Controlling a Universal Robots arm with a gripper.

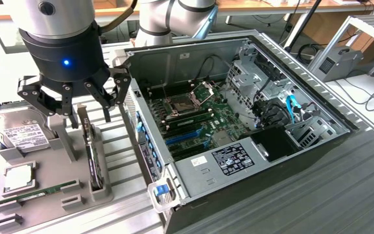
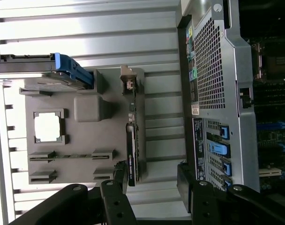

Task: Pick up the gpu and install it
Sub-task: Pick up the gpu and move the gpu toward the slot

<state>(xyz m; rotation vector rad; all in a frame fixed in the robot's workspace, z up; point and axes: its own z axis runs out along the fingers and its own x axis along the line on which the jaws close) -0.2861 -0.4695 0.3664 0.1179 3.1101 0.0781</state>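
**A:** Where is the gpu?

**B:** The gpu (image 1: pixel 95 156) stands on its long edge in a slot of the grey holder tray (image 1: pixel 47 207). The tray lies on the counter (image 1: pixel 343 195), toward the edge at the exterior view's left, just beside the open computer case (image 1: pixel 239 122). It is not yet installed, and the blue slots on the motherboard (image 1: pixel 194 119) are bare.

**A:** Why is it stood upright like that?

**B:** As I judge it, the slot keeps both flat faces free, so fingers can come down on either side. The silver bracket (image 2: pixel 127 77) sits at one end, clear of the card's body. The hard drive (image 1: pixel 18 129), the processor (image 1: pixel 19 178) and the memory stick (image 1: pixel 37 193) each have their own recess, well apart from the card's slot.

**A:** And the arm?

**B:** It points straight down, with the hand (image 1: pixel 83 109) hovering over the card's body, toward the end away from the bracket. The hand is spread wide and grips nothing.

**A:** Is it lined up?

**B:** Roughly. In the wrist view the hand's fingers (image 2: pixel 115 197) are parted across the card's thickness. The card's end lies closer to one finger than the other, so it looks off-centre to me. Nothing touches it.
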